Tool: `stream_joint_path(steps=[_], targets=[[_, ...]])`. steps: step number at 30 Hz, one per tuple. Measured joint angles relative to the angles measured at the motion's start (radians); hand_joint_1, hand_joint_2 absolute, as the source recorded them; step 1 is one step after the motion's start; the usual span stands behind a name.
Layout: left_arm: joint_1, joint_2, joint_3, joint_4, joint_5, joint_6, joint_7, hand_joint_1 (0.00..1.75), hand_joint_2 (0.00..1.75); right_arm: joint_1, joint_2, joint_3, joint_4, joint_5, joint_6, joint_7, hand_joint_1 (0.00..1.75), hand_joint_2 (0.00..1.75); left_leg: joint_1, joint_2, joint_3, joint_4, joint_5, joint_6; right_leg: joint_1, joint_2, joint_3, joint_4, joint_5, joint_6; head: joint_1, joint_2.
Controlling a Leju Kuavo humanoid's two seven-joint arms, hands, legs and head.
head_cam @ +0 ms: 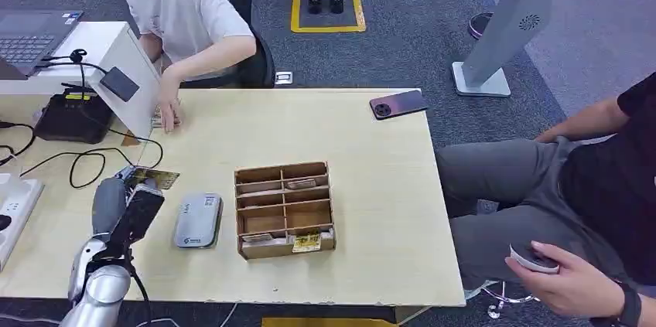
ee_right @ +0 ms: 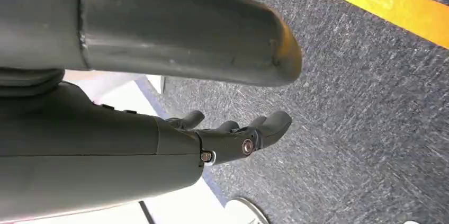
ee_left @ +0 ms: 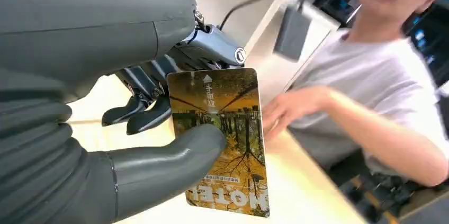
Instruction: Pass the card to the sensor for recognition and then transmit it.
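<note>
Card [ee_left: 219, 139] with yellow trees pinched in left hand [ee_left: 159, 102] over worktop [head_cam: 371, 157], at nine o'clock from wooden box [head_cam: 285, 208], grey sensor [head_cam: 196, 221] between them; right hand [ee_right: 233, 134] hanging loose, fingers apart, holding nothing.

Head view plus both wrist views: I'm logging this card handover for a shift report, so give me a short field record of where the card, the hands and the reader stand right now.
card: held by the left hand, thumb across its face; card shows an autumn picture and the word HOTEL
left hand position: raised over the table, beside the grey card reader
right hand: right hand hangs over carpet, holding nothing, fingers apart
wooden organiser: mid-table, cards in some compartments
person's hand: resting on the table's far edge
</note>
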Motion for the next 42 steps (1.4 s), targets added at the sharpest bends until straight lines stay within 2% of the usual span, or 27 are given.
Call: stream_joint_path(steps=[5, 12, 19, 20, 21, 22, 23, 29, 42], targets=[[0.000, -0.013, 0.000, 0.024, -0.002, -0.034, 0.051, 1.75, 1.75, 0.000, 0.002, -0.005, 0.000, 0.000, -0.009, -0.001, 0.00, 0.00, 0.000, 0.000, 0.000, 0.000, 0.000, 0.000, 0.000, 0.000, 0.000, 0.000, 0.000, 0.000, 0.000, 0.000], [0.000, -0.050, 0.000, 0.057, 0.031, -0.057, 0.071, 1.75, 1.75, 0.000, 0.002, -0.008, 0.000, -0.002, -0.018, -0.002, 0.00, 0.00, 0.000, 0.000, 0.000, 0.000, 0.000, 0.000, 0.000, 0.000, 0.000, 0.000, 0.000, 0.000, 0.000, 0.000], [0.000, -0.052, 0.000, 0.059, 0.032, -0.058, 0.072, 1.75, 1.75, 0.000, 0.002, -0.008, 0.000, -0.003, -0.018, -0.002, 0.00, 0.00, 0.000, 0.000, 0.000, 0.000, 0.000, 0.000, 0.000, 0.000, 0.000, 0.000, 0.000, 0.000, 0.000, 0.000], [0.000, -0.063, 0.000, 0.071, 0.062, -0.083, 0.096, 1.75, 1.75, 0.000, 0.002, -0.009, 0.000, -0.003, -0.018, 0.000, 0.00, 0.00, 0.000, 0.000, 0.000, 0.000, 0.000, 0.000, 0.000, 0.000, 0.000, 0.000, 0.000, 0.000, 0.000, 0.000], [0.000, -0.064, 0.000, 0.072, 0.066, -0.086, 0.099, 1.75, 1.75, 0.000, 0.002, -0.009, 0.000, -0.003, -0.019, 0.001, 0.00, 0.00, 0.000, 0.000, 0.000, 0.000, 0.000, 0.000, 0.000, 0.000, 0.000, 0.000, 0.000, 0.000, 0.000, 0.000], [0.008, -0.078, 0.000, 0.086, 0.128, -0.126, 0.114, 1.75, 1.75, 0.002, 0.003, -0.012, 0.000, -0.003, -0.021, 0.009, 0.00, 0.00, 0.000, 0.000, 0.000, 0.000, 0.000, 0.000, 0.000, 0.000, 0.000, 0.000, 0.000, 0.000, 0.000, 0.000], [0.019, -0.087, -0.007, 0.091, 0.141, -0.141, 0.114, 1.75, 1.75, 0.006, 0.004, -0.014, 0.000, -0.005, -0.021, 0.013, 0.00, 0.00, 0.000, 0.000, 0.000, 0.000, 0.000, 0.000, 0.000, 0.000, 0.000, 0.000, 0.000, 0.000, 0.000, 0.000], [0.020, -0.097, -0.037, 0.109, 0.059, -0.089, 0.143, 1.75, 1.75, 0.006, 0.004, -0.014, 0.000, -0.004, -0.021, 0.006, 0.00, 0.00, 0.000, 0.000, 0.000, 0.000, 0.000, 0.000, 0.000, 0.000, 0.000, 0.000, 0.000, 0.000, 0.000, 0.000], [-0.001, -0.097, -0.037, 0.171, 0.017, -0.035, 0.143, 1.75, 1.75, 0.006, 0.004, -0.014, 0.000, 0.001, -0.021, 0.008, 0.00, 0.00, 0.000, 0.000, 0.000, 0.000, 0.000, 0.000, 0.000, 0.000, 0.000, 0.000, 0.000, 0.000, 0.000, 0.000]])
